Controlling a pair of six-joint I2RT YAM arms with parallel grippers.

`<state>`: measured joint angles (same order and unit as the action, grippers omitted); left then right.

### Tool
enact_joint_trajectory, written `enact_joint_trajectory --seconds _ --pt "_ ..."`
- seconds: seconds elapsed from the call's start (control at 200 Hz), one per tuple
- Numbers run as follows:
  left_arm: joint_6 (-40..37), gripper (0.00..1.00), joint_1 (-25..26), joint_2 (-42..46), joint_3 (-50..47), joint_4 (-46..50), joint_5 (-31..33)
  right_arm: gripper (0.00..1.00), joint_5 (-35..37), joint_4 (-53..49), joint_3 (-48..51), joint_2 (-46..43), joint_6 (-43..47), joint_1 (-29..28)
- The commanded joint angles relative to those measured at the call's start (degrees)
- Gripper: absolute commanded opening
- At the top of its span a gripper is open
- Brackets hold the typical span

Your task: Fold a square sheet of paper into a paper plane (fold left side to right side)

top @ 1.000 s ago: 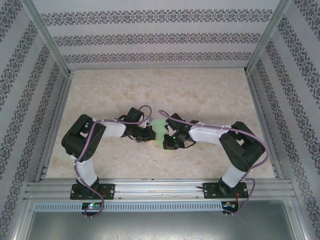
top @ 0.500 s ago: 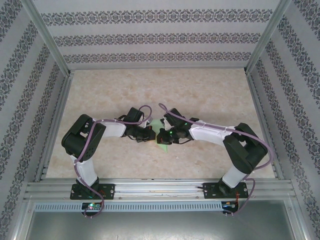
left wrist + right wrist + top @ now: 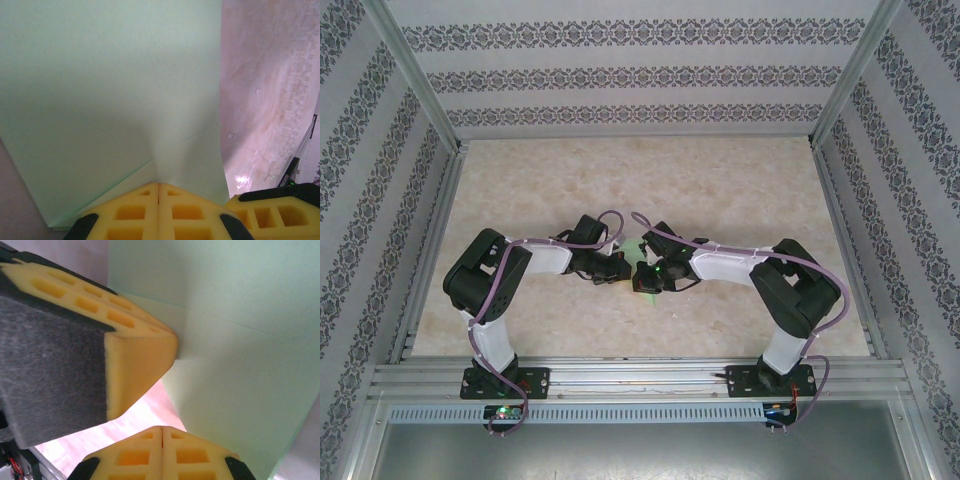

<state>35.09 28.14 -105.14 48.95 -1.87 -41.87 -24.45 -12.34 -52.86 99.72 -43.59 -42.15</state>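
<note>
Tabletop (image 3: 650, 185) of pale marbled beige, seen from above, boxed in by patterned walls (image 3: 620, 75) at the back and on both sides, with a metal rail (image 3: 640, 378) across the near edge. Most of the surface lies bare, leaving wide room behind the arms and out to either side.

The two arms bend inward from their bases and meet near the middle of the table, a little toward the near edge. Between them is the light-green sheet of paper (image 3: 638, 249), largely covered by the wrists, with slivers of green showing behind and in front of them. The left gripper (image 3: 616, 268) and the right gripper (image 3: 643, 277) sit just beside each other, tips almost meeting, each crowding the other's path. Purple cables (image 3: 610, 218) loop above both wrists.

The left wrist camera makes clear what is too small to read from overhead. Its yellow foam fingers (image 3: 125, 215) are pressed together on the paper, with creases fanning up from the seam. The sheet rises broad and smooth, its straight right edge set against the pinkish table. One yellow finger of the right gripper pokes in at the lower right corner.

From the right wrist camera, that gripper's fingers (image 3: 130, 457) are closed tight at the bottom. The paper's lower corner runs down beside them, and I cannot tell whether it is pinched. The left gripper's fingers enter from the upper left, their tip touching the paper at a fold line.
</note>
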Motion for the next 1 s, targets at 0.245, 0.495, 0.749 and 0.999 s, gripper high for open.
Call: enact_joint_trajectory --seconds 0.245,0.495,0.749,0.999 --pt "-1.34 0.00 0.50 -2.18 -0.23 4.81 4.03 0.00 3.03 -2.30 -0.84 1.79 0.64 0.22" --pt "-2.74 0.00 0.48 -2.68 0.62 7.00 5.03 0.00 4.62 -4.76 -0.57 1.57 1.47 0.18" --pt "-3.45 0.00 0.48 -2.92 1.22 8.26 5.83 0.00 6.08 -7.21 -0.69 0.93 2.37 0.23" --pt "-3.63 0.00 0.43 -3.05 1.50 9.03 6.62 0.00 5.90 -8.68 -0.16 0.26 2.50 -0.03"
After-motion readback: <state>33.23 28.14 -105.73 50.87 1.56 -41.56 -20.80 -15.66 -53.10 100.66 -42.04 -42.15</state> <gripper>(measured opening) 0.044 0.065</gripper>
